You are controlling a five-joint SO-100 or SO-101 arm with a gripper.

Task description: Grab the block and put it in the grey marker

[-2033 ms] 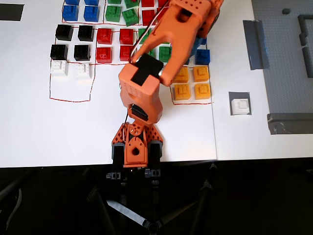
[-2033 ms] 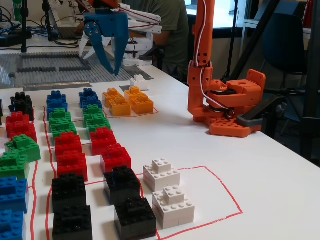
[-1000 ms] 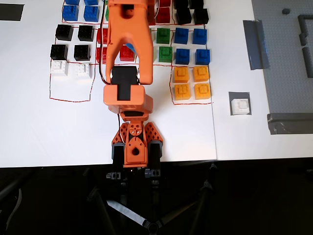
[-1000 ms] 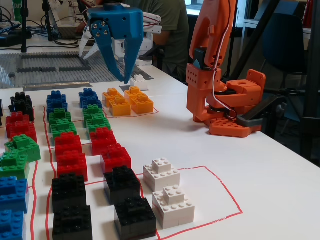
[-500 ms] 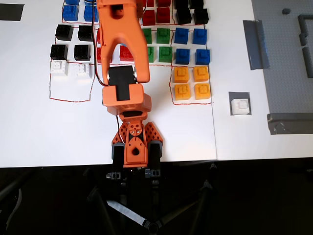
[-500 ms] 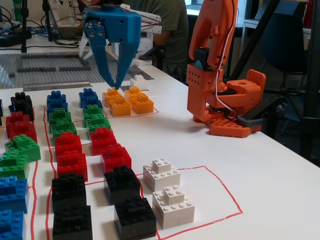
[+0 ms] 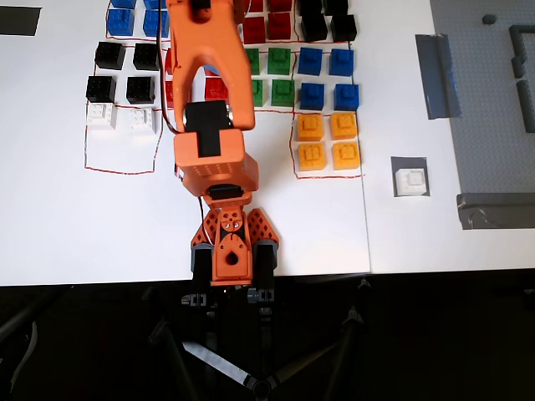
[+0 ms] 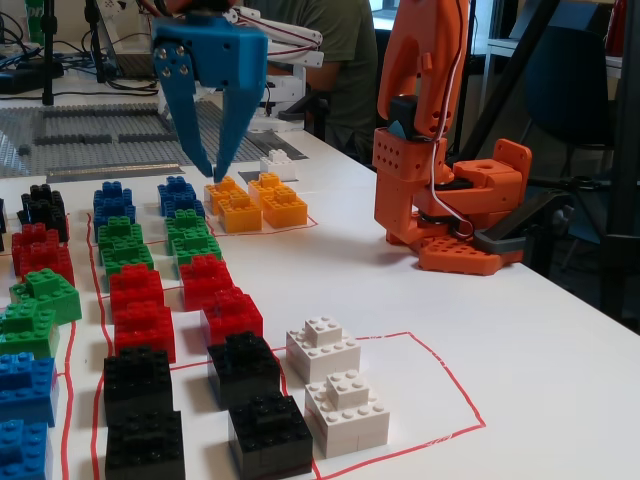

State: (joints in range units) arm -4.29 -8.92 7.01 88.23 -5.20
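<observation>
- We see the block (image 7: 412,180) resting on the grey marker (image 7: 398,162) at the right of the overhead view, inside the patch's edges, stud up.
- In the fixed view the same block (image 8: 277,164) sits far back on the desk (image 8: 520,340), beyond the yellow blocks (image 8: 255,203).
- The blue pincer (image 8: 214,172) hangs in the air in the fixed view, tips down, jaws shut and holding nothing.
- Its tips appear in line with the yellow blocks and near the blue blocks (image 8: 178,193); we cannot tell how high it hangs above them.
- In the overhead view the orange arm (image 7: 211,100) reaches up the picture from its base (image 7: 227,242) at the desk's near edge, covering the pincer.
- Two more white blocks (image 7: 119,115) lie at the left of the overhead view inside a red outline (image 7: 117,171), below four black blocks (image 7: 122,71).
- Red blocks (image 8: 175,300) and green blocks (image 8: 150,240) stand in rows between the black and blue ones in the fixed view.
- Long grey tape strips (image 7: 436,75) lie on the grey board (image 7: 489,109) to the right of the marker.
</observation>
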